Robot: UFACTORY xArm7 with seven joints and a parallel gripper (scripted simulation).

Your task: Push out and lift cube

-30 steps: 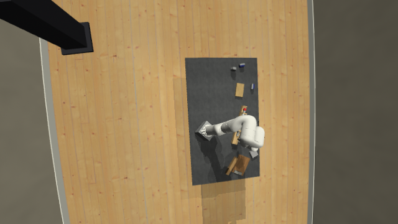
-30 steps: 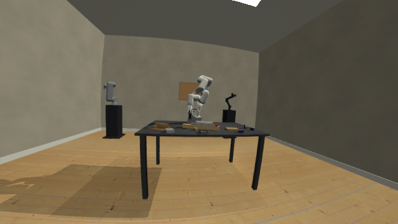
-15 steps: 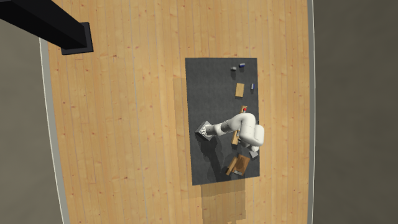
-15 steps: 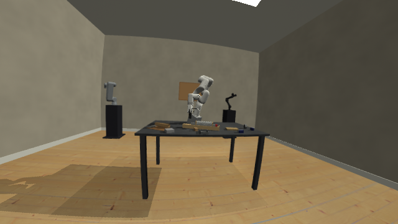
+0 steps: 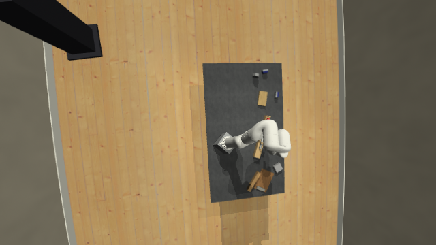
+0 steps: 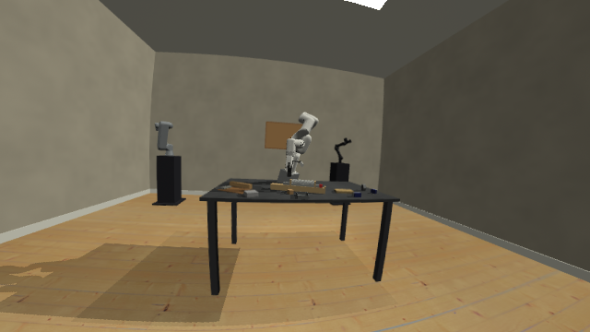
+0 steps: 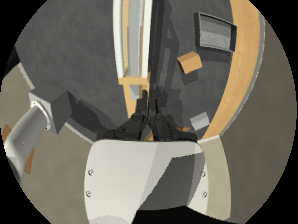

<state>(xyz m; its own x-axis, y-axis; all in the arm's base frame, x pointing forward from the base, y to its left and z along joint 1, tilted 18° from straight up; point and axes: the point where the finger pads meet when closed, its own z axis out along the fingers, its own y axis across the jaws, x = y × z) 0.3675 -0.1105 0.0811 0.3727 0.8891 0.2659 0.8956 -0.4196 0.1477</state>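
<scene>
Dark tabletop point(image 5: 231, 102) point(image 6: 323, 196), one arm point(image 5: 269, 136) point(image 6: 308, 122), one tool point(image 6: 289, 171) point(image 7: 148, 97) (shut)

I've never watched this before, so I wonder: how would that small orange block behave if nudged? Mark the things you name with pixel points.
The block point(image 7: 190, 62) point(image 6: 290, 191) looks stiff, given its crisp edges. Its flat faces suggest it would slide rather than roll.

In the wrist view, the channel point(image 5: 257, 152) point(image 6: 298, 188) point(image 7: 128, 102) bars sideways travel from the upper middle down to the end effector point(image 6: 289, 171) point(image 7: 148, 97). Pale rails point(image 7: 117, 45) flank it above, and a wooden crosspiece point(image 7: 132, 81) spans its near part. A broad lane lies between channel and arm stand point(image 5: 218, 144) point(image 6: 282, 175) point(image 7: 57, 110). Right of the channel, a narrower lane is bounded by the orange block point(image 6: 289, 191) point(image 7: 190, 63), with the tray point(image 7: 216, 34) at upper right and the grey block point(image 5: 278, 167) point(image 6: 251, 194) point(image 7: 200, 121) at lower right.
</scene>
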